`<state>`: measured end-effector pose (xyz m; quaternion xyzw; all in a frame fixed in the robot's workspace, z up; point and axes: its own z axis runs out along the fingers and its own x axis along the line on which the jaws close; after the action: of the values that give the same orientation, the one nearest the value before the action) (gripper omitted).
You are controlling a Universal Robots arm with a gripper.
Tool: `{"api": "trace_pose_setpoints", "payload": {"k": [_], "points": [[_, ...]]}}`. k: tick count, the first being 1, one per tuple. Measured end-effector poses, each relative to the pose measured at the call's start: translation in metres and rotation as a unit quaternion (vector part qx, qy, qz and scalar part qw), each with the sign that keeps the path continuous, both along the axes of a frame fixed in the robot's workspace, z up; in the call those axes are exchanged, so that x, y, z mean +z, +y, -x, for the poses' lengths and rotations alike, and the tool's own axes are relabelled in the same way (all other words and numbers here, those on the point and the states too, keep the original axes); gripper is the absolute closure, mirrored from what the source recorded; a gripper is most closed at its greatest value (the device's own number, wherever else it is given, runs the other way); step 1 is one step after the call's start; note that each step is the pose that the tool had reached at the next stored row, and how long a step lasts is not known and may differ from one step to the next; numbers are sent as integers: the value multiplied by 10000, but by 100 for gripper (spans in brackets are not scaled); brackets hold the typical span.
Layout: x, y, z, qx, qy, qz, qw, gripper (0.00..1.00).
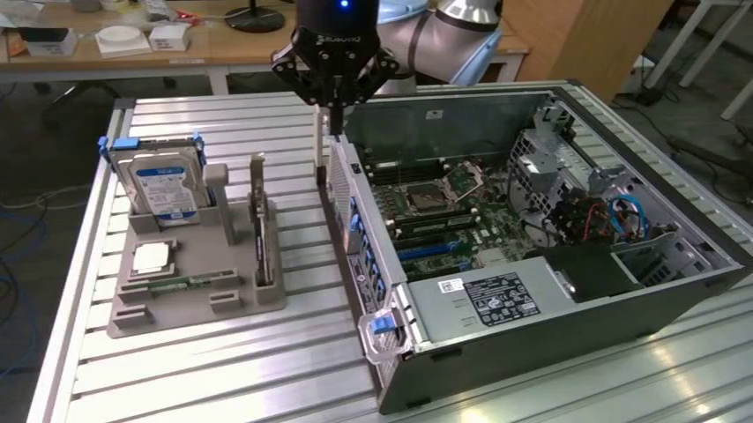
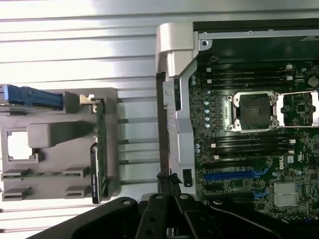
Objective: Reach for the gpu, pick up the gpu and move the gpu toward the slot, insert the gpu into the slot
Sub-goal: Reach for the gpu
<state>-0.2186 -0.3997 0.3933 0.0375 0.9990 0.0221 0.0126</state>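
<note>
- Above the silver perforated rear wall (image 1: 341, 189) of the open dark computer case (image 1: 530, 352), the black two-fingered end effector (image 1: 333, 123) hangs with its fingers pressed together, pinching nothing.
- Out to the exterior view's left of it, and nearer that camera, the gpu (image 1: 259, 220), a thin green circuit card with a black face, stands on its long edge in a grey plastic holder (image 1: 189, 308). It is untouched, and a bare strip of the slatted aluminium worktop (image 1: 235, 370) lies between the holder and the case.
- The card's long axis runs roughly parallel to the case's rear wall, and its thin upper edge faces upward. The wrist view shows the same: the gpu (image 2: 99, 149) is a narrow line well to one side of the end effector (image 2: 169, 181).
- On the opposite side, inside the case, the long blue plastic slot (image 1: 426, 253) lies on the green motherboard (image 1: 471, 220). The end effector therefore sits between card and slot.
- The card is not yet picked up.
</note>
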Motion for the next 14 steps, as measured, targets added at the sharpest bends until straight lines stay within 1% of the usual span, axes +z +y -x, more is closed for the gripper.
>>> {"api": "trace_pose_setpoints", "payload": {"k": [5,14], "points": [[0,-2,172,0,0,0,10000,90],[-3,-6,552,1,0,0,10000,90]]}}
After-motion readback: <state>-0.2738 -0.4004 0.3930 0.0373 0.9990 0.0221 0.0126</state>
